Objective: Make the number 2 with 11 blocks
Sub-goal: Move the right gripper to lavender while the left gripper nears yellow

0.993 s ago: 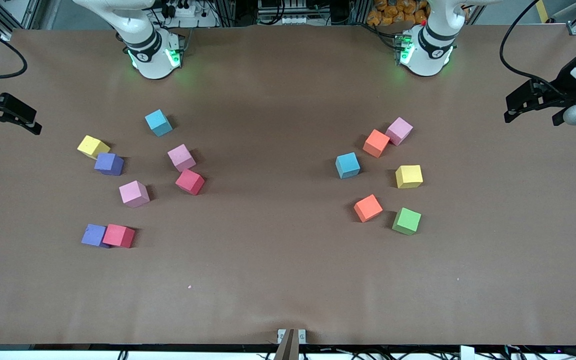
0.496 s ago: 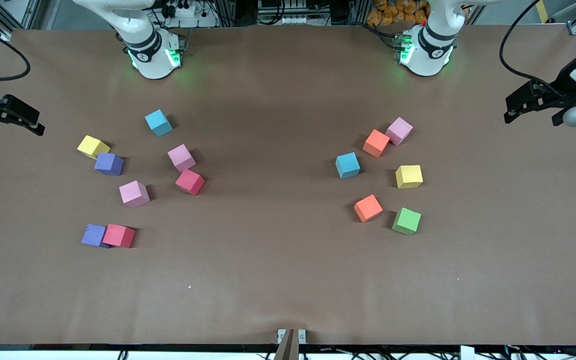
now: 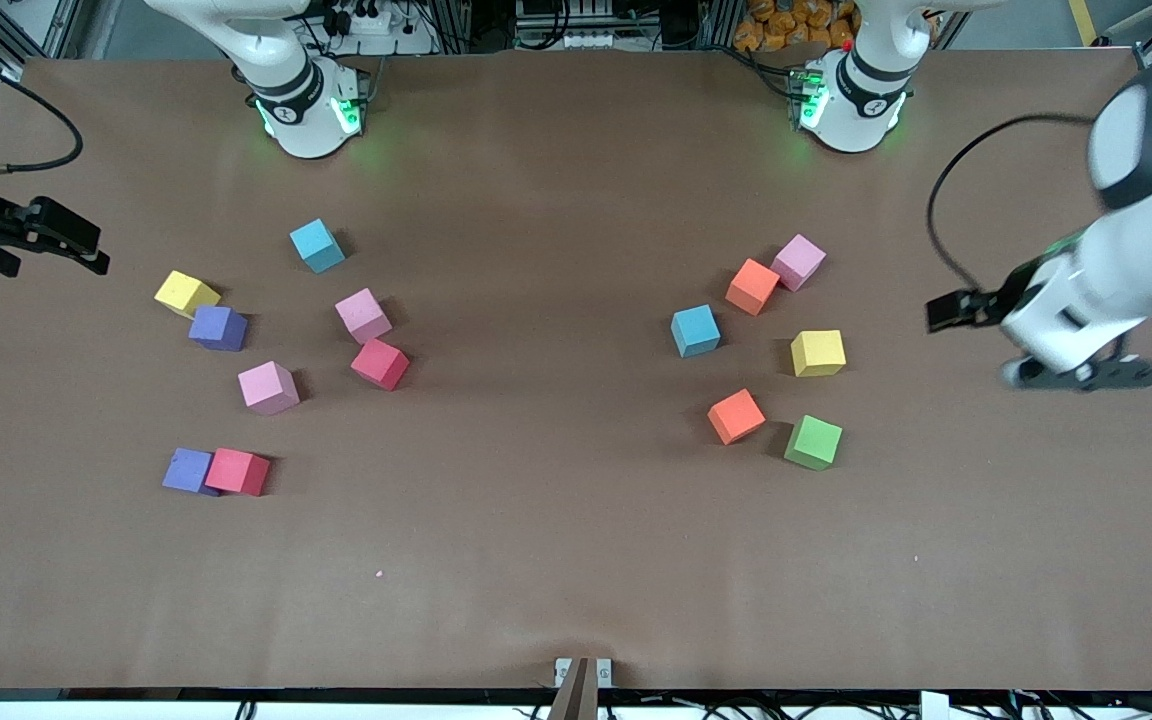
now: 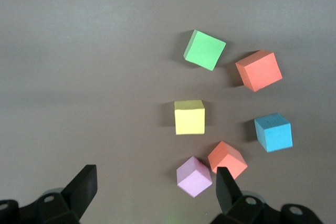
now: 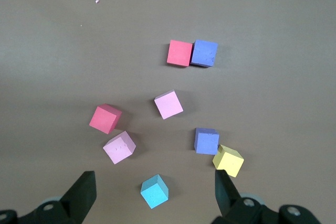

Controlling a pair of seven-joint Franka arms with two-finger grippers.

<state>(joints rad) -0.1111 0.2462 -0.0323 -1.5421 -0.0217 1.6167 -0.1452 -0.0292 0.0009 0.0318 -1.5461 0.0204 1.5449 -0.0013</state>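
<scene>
Fourteen scattered blocks [image 3: 696, 331] lie unobstructed; left pincer [image 4: 152, 190] and right pincer [image 5: 152, 195] seemingly gape empty.

1. The front camera is looking steeply down from high across the worktop [image 3: 556, 560], facing both robot bases and taking in the whole brown surface.
2. The left wrist camera is looking straight down from well above the worktop, framing the six blocks around the yellow block [image 4: 189, 117], with its own black jaws standing wide at the frame's edge.
3. The right wrist camera is looking straight down likewise, framing eight blocks around a pink block [image 5: 168, 104].
4. Each wrist view is sharing its cluster with the front view: the yellow block [image 3: 818, 353] and the pink block [image 3: 268, 388] are appearing there too.
</scene>
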